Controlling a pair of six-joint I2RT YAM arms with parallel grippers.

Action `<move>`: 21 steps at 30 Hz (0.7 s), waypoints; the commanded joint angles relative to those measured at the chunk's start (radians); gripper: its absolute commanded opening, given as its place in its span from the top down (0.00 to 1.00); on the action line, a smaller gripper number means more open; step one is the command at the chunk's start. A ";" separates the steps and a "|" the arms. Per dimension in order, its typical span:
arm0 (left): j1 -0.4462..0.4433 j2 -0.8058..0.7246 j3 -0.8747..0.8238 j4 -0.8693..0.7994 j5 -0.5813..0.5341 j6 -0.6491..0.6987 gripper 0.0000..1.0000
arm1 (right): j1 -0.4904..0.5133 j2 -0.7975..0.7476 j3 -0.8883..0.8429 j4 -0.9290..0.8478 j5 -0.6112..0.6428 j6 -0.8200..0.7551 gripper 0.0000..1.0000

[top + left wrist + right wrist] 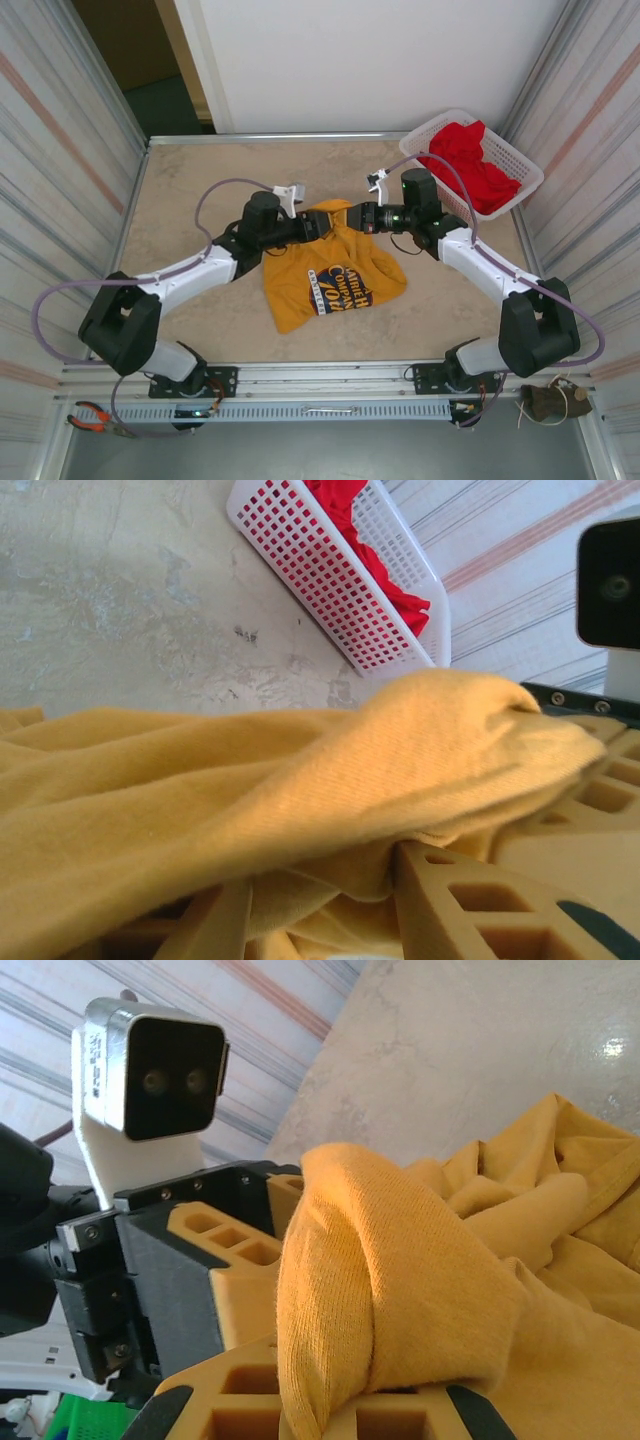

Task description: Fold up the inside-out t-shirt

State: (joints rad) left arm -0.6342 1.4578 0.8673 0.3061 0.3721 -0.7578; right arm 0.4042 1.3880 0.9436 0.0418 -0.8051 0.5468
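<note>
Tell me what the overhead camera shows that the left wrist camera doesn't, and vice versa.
Overhead: the shirt's blue and white print, the left arm and right arm, pliers on the near rail. Left wrist: its own yellow fingers under bunched cloth, plus the other wrist's camera. Both: the mustard t-shirt, the white basket holding a red garment, the marbled table.

Table: beige marbled top, metal-edged | Left wall and right wall: pale ribbed panels with faint reddish stripes | Back wall: plain white | Doorway: dim opening beyond far left corner | Light: even, with a small glare on the table top
</note>
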 commanded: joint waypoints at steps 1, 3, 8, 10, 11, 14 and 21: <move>0.000 0.025 0.051 0.070 -0.019 -0.009 0.61 | 0.001 -0.023 -0.017 0.039 -0.017 0.019 1.00; 0.001 0.040 0.059 0.082 -0.026 -0.014 0.71 | -0.001 -0.025 -0.021 0.040 -0.019 0.018 1.00; 0.014 0.053 0.098 0.073 0.012 -0.012 1.00 | -0.008 -0.027 -0.036 0.045 -0.022 0.016 1.00; 0.020 0.033 0.106 0.056 0.024 -0.002 1.00 | -0.013 -0.028 -0.038 0.047 -0.019 0.016 1.00; 0.022 0.021 0.104 0.050 0.028 0.000 1.00 | -0.017 -0.028 -0.038 0.049 -0.019 0.018 1.00; 0.028 -0.029 0.095 0.033 0.033 0.003 1.00 | -0.029 -0.023 -0.034 0.055 -0.007 0.024 1.00; 0.041 -0.103 0.091 0.042 0.119 -0.072 1.00 | -0.063 0.028 0.013 0.009 0.113 0.066 0.43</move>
State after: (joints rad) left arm -0.6029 1.3930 0.9367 0.3202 0.4252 -0.7895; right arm 0.3531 1.3937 0.9161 0.0746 -0.7578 0.5831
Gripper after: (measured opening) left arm 0.058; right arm 0.538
